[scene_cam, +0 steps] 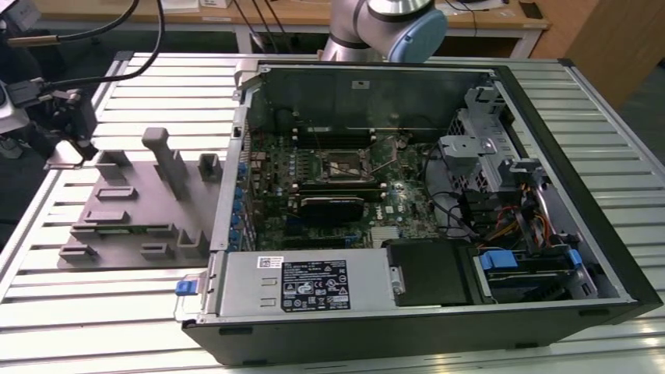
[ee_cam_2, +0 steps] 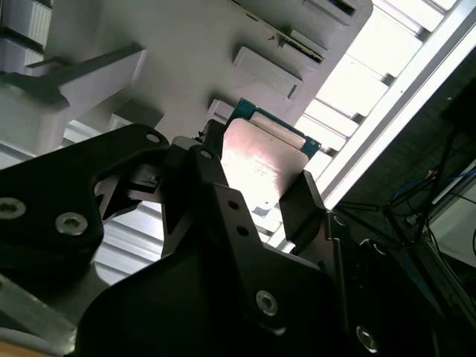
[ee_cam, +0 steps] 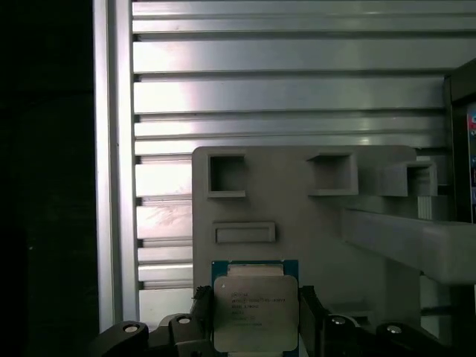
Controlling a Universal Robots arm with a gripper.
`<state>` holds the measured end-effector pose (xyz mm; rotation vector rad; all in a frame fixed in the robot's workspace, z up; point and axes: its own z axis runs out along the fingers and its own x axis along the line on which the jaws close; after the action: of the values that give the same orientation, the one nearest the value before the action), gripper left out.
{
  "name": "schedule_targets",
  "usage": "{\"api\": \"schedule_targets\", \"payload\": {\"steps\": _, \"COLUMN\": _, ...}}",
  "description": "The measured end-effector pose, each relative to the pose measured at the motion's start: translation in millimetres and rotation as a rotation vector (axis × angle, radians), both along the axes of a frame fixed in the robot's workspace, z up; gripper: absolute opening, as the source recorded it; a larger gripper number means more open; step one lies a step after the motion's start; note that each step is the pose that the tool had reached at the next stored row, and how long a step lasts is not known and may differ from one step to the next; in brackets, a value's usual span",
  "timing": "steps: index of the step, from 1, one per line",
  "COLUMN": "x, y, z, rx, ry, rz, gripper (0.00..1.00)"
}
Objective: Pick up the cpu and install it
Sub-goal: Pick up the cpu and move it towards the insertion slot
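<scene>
Clamping the cpu (ee_cam: 255,316), the gripper (ee_cam: 255,303) hangs above the grey fixture tray (ee_cam: 297,223).

Exterior view: even overhead light, soft sheen on slatted counter (scene_cam: 93,312). Computer case (scene_cam: 353,93) interior in shadow; floor (scene_cam: 15,210) at exterior view's left dim.

Second wrist view: counter slats blown out to white glare, black tool (ee_cam_2: 256,182) near silhouette, cpu (ee_cam_2: 260,160) lid catching pale pinkish reflection.

First wrist view: broad glare bands across slats, blackness past counter edge. Grey fixture tray (ee_cam: 297,216) flatly lit, pockets shadowed; cpu lid evenly pale.
</scene>
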<state>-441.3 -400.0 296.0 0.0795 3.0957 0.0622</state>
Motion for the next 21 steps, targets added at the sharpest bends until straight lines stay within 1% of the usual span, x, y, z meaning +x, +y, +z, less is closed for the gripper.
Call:
{"api": "schedule_targets", "payload": {"steps": 7, "x": 0.0, "y": 0.0, "z": 10.7, "rx": 0.0021, "ry": -0.0004, "rz": 0.000, "gripper": 0.55}}
{"api": "schedule_targets", "payload": {"steps": 8, "x": 0.0, "y": 0.0, "z": 16.5, "rx": 0.0029, "ry": -0.0008, "rz": 0.000, "gripper": 0.55}}
{"api": "schedule_targets", "payload": {"steps": 21, "x": 0.0, "y": 0.0, "z": 37.4, "rx": 0.0034, "ry": -0.0017, "rz": 0.000, "gripper": 0.55}}
